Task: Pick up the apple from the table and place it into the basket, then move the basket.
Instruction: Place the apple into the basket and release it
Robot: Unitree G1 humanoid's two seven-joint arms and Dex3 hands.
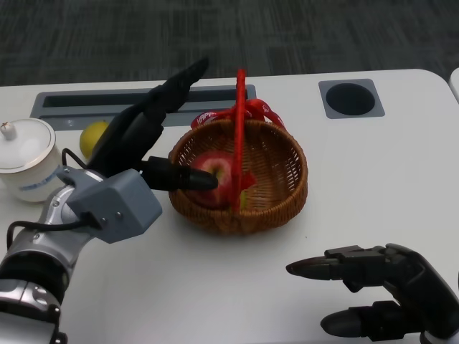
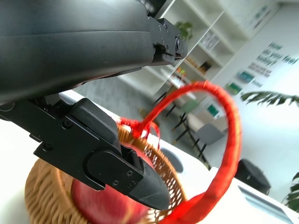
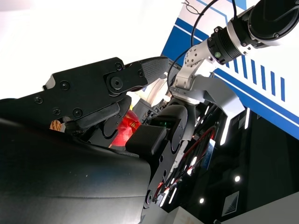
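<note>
Two hands appear, neither holding anything. The left hand (image 1: 154,125) hangs at the wicker basket (image 1: 287,197), fingers spread wide, its thumb (image 1: 188,178) reaching over the near rim toward the apple (image 1: 219,175); whether thumb and apple touch cannot be told. The apple lies inside the basket, beside the upright red handle (image 1: 239,129). The right hand (image 1: 384,290) hovers low over the white table (image 1: 373,172), fingers apart, well clear of the basket. Judged progress: placing looks done; moving the basket remains, its handle ungrasped.
</note>
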